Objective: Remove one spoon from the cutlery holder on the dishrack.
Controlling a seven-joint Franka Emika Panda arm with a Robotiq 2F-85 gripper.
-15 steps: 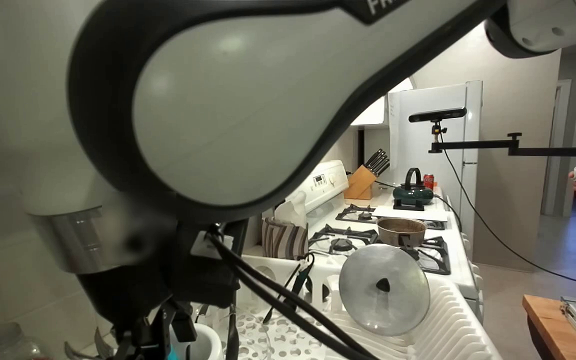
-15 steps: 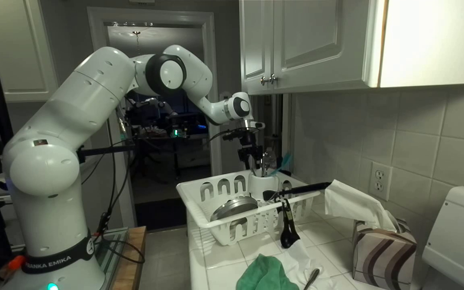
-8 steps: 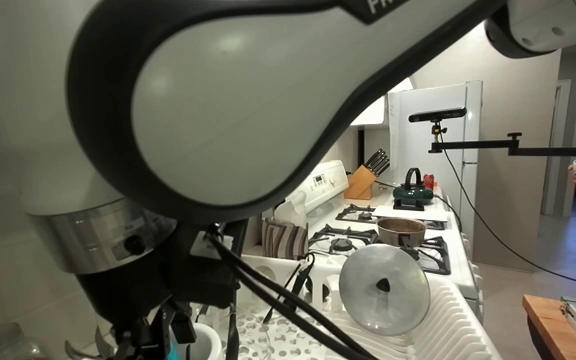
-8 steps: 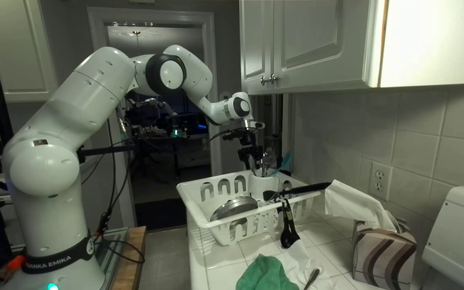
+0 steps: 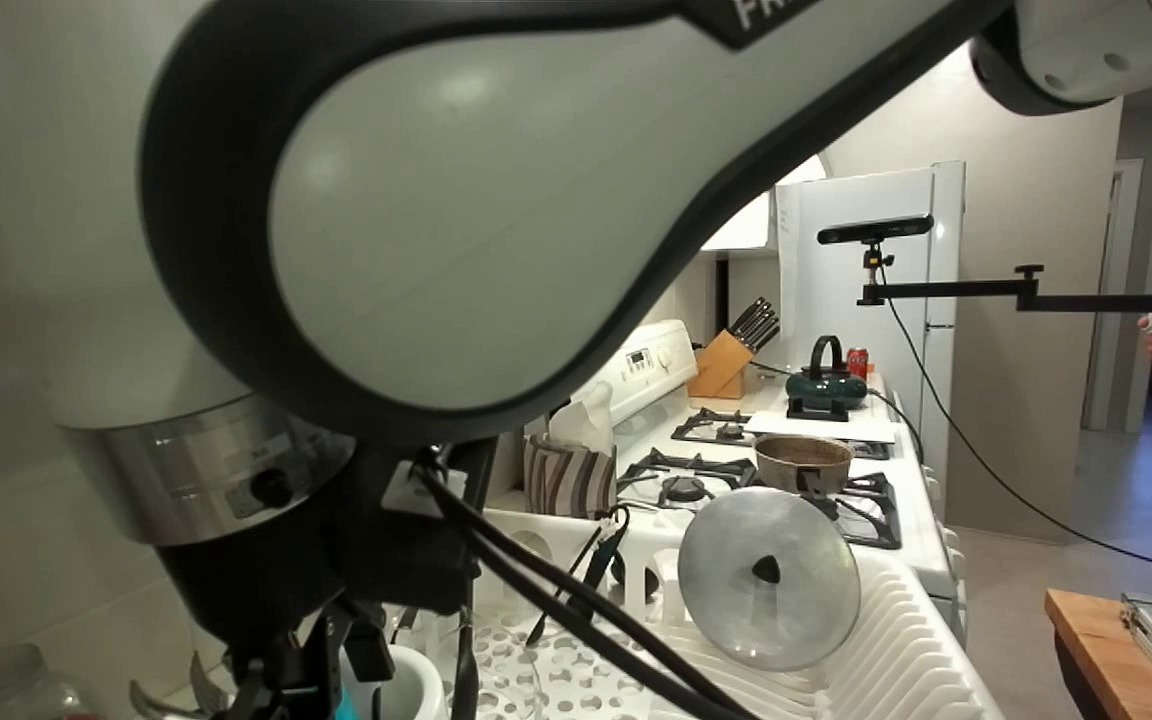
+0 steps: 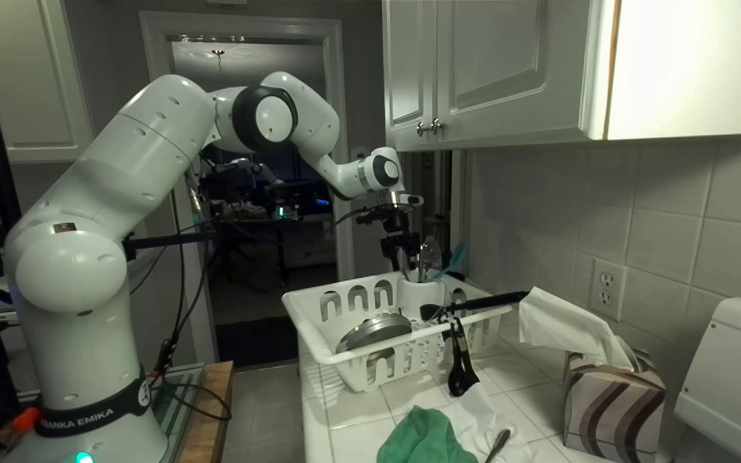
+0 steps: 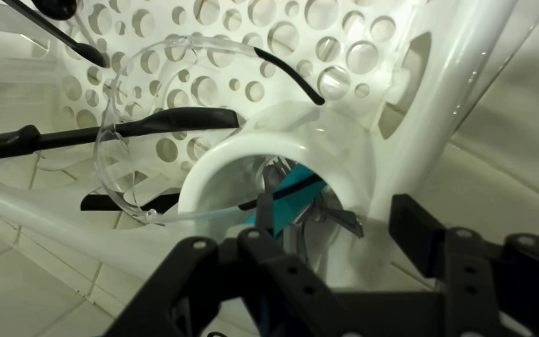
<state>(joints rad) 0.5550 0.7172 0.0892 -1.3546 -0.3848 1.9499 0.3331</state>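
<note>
- Jaws spread, visible gap between the tips. In the wrist view one jaw shows over the mouth of the cutlery holder [image 7: 246, 142], the other past its rim.
- Metal cutlery [image 7: 344, 219] is in the holder and shows in that gap. Can't tell which piece is the spoon; lower ends are hidden.
- Teal utensil [image 6: 453, 260] in the same holder, tilted outward.
- Holder stands upright inside the dishrack [image 6: 345, 370], near a corner.
- Clear glasses [image 7: 110, 164] lie in the rack beside the holder; one dark-tipped temple reaches across its mouth.
- Long black handle [image 6: 489, 301] sticks out over the rack's side.
- Black utensils [image 6: 460, 370] hang outside that side.
- Metal lid [image 5: 776, 610] leans in the rack, in both exterior views.
- Rack is on the white tiled tabletop [image 6: 354, 418]; green cloth [image 6: 425, 440] and striped tissue box [image 6: 612, 411] near it.
- In an exterior view, stove [image 5: 656, 370] beyond the rack, pan [image 5: 804, 465] on top.
</note>
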